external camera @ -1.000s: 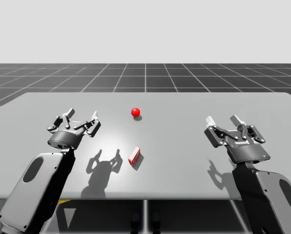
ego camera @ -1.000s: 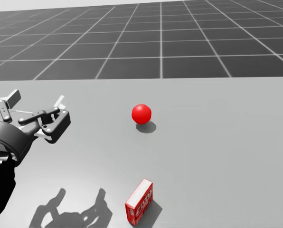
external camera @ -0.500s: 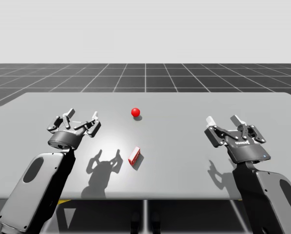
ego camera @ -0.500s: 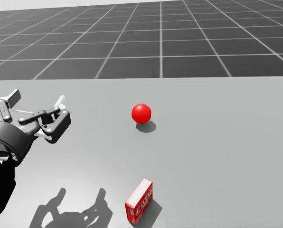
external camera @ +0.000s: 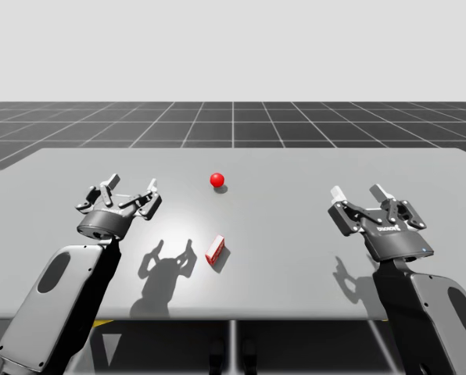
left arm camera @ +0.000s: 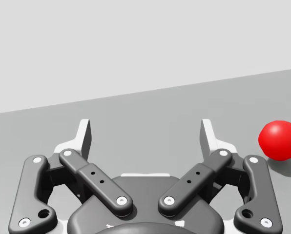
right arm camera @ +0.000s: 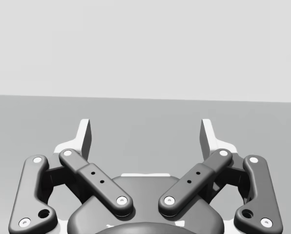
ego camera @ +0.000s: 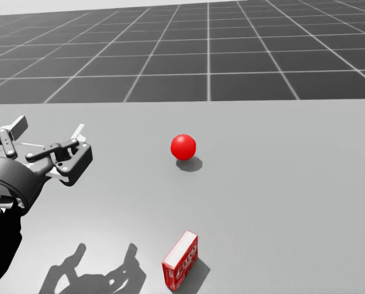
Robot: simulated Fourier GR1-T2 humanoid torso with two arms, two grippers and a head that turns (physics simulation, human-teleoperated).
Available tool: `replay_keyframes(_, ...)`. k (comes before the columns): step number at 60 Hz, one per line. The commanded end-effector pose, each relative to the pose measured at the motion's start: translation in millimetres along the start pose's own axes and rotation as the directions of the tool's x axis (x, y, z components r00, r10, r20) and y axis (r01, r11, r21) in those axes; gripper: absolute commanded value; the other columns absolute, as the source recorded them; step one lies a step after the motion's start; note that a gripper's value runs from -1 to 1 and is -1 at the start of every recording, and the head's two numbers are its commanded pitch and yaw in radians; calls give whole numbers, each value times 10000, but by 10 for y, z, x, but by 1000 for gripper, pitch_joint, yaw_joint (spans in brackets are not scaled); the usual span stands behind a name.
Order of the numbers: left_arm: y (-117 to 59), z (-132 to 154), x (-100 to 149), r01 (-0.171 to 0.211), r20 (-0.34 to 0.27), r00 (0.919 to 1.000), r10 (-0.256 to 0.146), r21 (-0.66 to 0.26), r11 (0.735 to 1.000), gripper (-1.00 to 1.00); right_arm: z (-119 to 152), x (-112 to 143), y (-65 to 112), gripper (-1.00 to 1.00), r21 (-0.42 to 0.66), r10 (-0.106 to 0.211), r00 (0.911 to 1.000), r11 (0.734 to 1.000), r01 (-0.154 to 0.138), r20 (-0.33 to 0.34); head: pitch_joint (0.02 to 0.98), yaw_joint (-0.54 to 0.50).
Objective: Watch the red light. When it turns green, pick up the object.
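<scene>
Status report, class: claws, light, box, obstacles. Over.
Left claw open, empty. Right claw open, empty. Light red; red box on table, untouched. Nothing blocks it.

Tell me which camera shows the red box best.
The head view: the red box sits close and large, its top and printed side both plain. The high view shows the same box far smaller, nearer me than the red light.

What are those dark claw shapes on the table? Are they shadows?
Yes, shadows. High view: my left gripper casts one on the table beside the red box, and my right gripper casts another near its arm. Head view: the red light has a small shadow close beside it.
</scene>
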Motion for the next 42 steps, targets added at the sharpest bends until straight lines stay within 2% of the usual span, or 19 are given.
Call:
replay_keyframes(1,3,-2,-2,24,-21,10000,-24,22,10000,-1000,-1,0,-2,-1000,-19,8,10000,10000,-8,8,597,91)
replay_keyframes(42,8,-4,-6,30,-34,10000,-29,25,10000,-1000,0,2,-7,-1000,-64,59,10000,10000,-59,43,599,91)
